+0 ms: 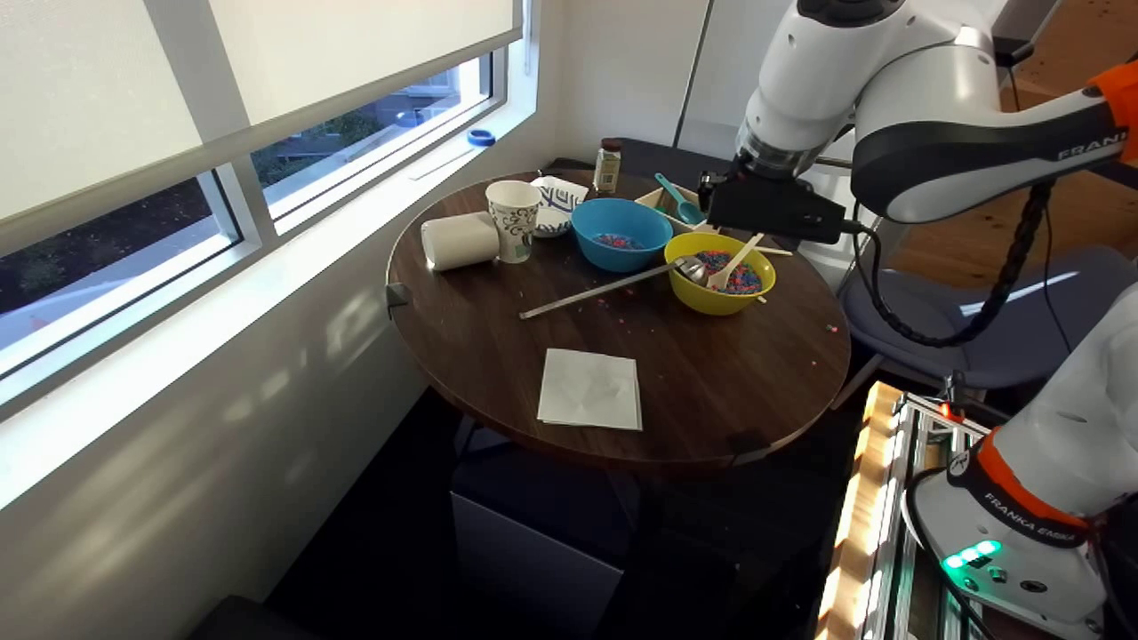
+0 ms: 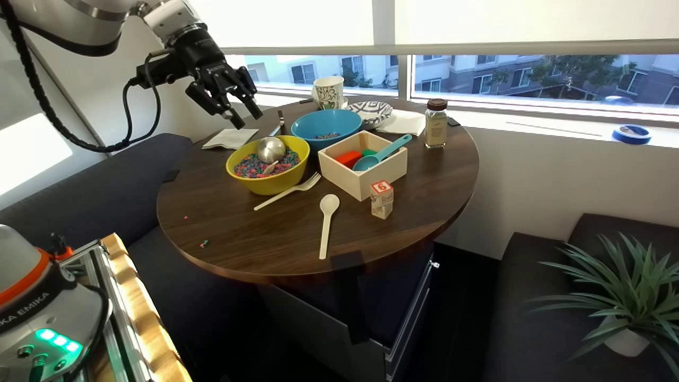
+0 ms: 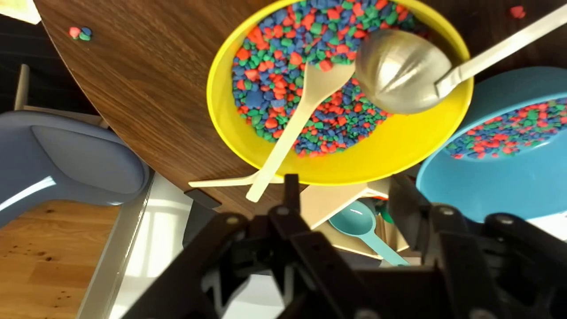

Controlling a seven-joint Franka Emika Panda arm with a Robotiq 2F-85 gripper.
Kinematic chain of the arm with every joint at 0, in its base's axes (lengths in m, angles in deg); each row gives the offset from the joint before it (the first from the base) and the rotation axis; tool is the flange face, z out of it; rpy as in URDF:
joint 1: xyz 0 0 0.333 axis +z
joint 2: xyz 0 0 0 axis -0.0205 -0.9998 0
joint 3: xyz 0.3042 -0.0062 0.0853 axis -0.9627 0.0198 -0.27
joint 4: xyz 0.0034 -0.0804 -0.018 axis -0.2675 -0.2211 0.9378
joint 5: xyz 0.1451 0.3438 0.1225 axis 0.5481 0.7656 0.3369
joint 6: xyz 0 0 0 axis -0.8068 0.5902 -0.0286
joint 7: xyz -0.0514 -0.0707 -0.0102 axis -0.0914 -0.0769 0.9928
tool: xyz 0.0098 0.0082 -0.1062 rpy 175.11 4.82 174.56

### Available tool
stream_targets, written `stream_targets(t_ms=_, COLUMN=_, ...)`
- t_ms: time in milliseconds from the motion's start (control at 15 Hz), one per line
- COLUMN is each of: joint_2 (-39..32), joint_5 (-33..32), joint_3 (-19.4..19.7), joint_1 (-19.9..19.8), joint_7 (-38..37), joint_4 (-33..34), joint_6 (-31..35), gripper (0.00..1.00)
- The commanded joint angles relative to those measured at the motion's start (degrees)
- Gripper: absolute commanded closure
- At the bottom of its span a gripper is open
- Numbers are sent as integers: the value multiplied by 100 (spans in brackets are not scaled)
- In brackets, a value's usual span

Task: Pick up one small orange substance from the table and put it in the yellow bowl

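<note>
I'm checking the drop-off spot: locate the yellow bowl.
In the wrist view, the yellow bowl sits on the table at upper centre, left of the blue bowl, with the ladle's head inside it.

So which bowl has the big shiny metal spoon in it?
The yellow bowl. The metal ladle has its head inside that one; the blue bowl has coloured bits too, but no ladle.

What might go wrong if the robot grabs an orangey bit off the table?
The open black gripper might knock the silver metal ladle out of the round yellow bowl. One tiny orange-red lump on the round dark wooden table sits beside a blue lump and green lump, so the wrong one might get pinched.
</note>
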Motion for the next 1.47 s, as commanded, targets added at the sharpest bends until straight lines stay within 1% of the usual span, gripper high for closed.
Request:
stream_targets(t_ms=0, joint_2=170, joint_5=635, joint_3=286, joint_1=481, joint_7=894, joint_4=-137, joint_6=-50, gripper=13)
stream_targets(t_ms=67, joint_2=231, joint_5=950, joint_3=331, joint_1=616, joint_7=1304, joint_4=-159, joint_6=-143, gripper=4)
stream_targets(t_ms=133, joint_2=277, joint_5=1226, joint_3=354, joint_1=704, joint_7=1668, joint_4=-168, joint_6=-173, gripper=1)
stream_targets(t_ms=467, joint_2=644, joint_5=2297, joint_3=544, joint_1=1052, joint_7=3731, joint_4=-151, joint_6=-423, gripper=0)
stream_targets(t_ms=733, joint_2=968, joint_5=2954, joint_3=708, joint_1=1132, joint_7=5420, joint_4=3, joint_6=-989, gripper=0)
stream_targets(t_ms=867, joint_2=1144, joint_5=3058, joint_3=729, joint_1=1093, joint_7=6239, joint_4=154, joint_6=-1354, gripper=0)
stream_targets(t_ms=1133, joint_2=1415, joint_5=2964, joint_3=750, joint_1=1044, joint_7=7735, joint_4=499, joint_6=-1984, gripper=0)
stream_targets(t_ms=1267, joint_2=1506, joint_5=2938, joint_3=824, joint_1=1098, joint_7=8421, joint_4=649, joint_6=-2073, gripper=0)
stream_targets(t_ms=1400, joint_2=1481, joint_5=3047, joint_3=952, joint_1=1149, joint_7=8996, joint_4=786, joint_6=-2015, gripper=0)
